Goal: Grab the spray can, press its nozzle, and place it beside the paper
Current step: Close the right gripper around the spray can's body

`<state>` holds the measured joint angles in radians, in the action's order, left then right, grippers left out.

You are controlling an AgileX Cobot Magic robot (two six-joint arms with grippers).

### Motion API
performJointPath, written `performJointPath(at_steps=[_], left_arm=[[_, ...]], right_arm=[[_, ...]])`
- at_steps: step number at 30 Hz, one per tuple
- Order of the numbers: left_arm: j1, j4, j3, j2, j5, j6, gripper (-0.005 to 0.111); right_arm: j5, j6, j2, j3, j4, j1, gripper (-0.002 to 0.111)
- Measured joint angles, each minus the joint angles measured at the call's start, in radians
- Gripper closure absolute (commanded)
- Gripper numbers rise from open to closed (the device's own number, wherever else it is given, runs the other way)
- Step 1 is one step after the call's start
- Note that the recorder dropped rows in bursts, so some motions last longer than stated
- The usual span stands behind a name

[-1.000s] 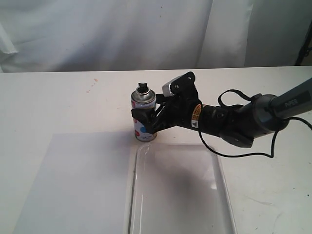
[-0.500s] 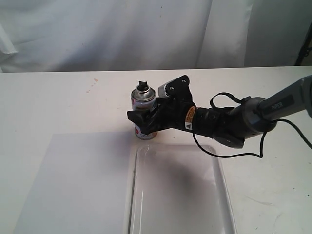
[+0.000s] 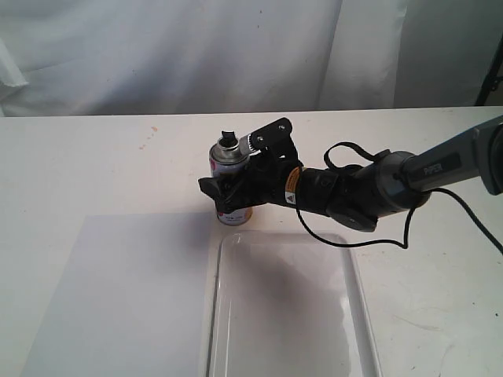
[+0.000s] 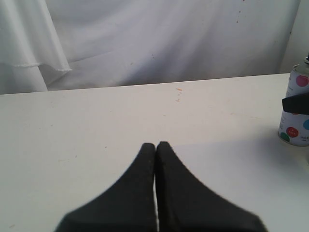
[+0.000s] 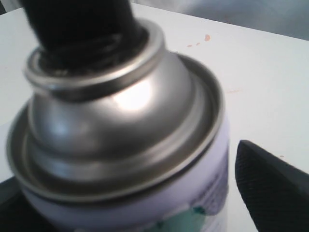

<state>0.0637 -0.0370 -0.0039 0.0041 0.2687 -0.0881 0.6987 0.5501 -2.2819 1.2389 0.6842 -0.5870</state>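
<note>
1. The spray can point(image 3: 228, 163) stands up on the table point(image 3: 94, 157), right by the paper's point(image 3: 126, 298) far right corner.
2. The left hand point(image 4: 156, 145) is closed, well away from the can.
3. The right hand point(image 3: 220, 189) is open, one finger on each side of the can.

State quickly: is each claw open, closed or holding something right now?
Left claw: closed, holding nothing.
Right claw: open, straddling the spray can, not yet gripping it.

Right arm point(image 3: 377, 184) extended low, near horizontal; right end effector point(image 3: 226, 191) jaws spread wide. Left end effector point(image 4: 156, 146) fingers pressed together.
</note>
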Motion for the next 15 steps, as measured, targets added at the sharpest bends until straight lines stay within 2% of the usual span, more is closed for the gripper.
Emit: performJointPath(at_steps=[9, 11, 15], left_arm=[[0.000, 0.000, 0.000, 0.000, 0.000, 0.000, 0.107], [0.000, 0.000, 0.000, 0.000, 0.000, 0.000, 0.107], [0.000, 0.000, 0.000, 0.000, 0.000, 0.000, 0.107]], right_arm=[[0.002, 0.000, 0.000, 0.000, 0.009, 0.000, 0.047], [0.002, 0.000, 0.000, 0.000, 0.021, 0.000, 0.054], [0.002, 0.022, 0.000, 0.000, 0.026, 0.000, 0.079]])
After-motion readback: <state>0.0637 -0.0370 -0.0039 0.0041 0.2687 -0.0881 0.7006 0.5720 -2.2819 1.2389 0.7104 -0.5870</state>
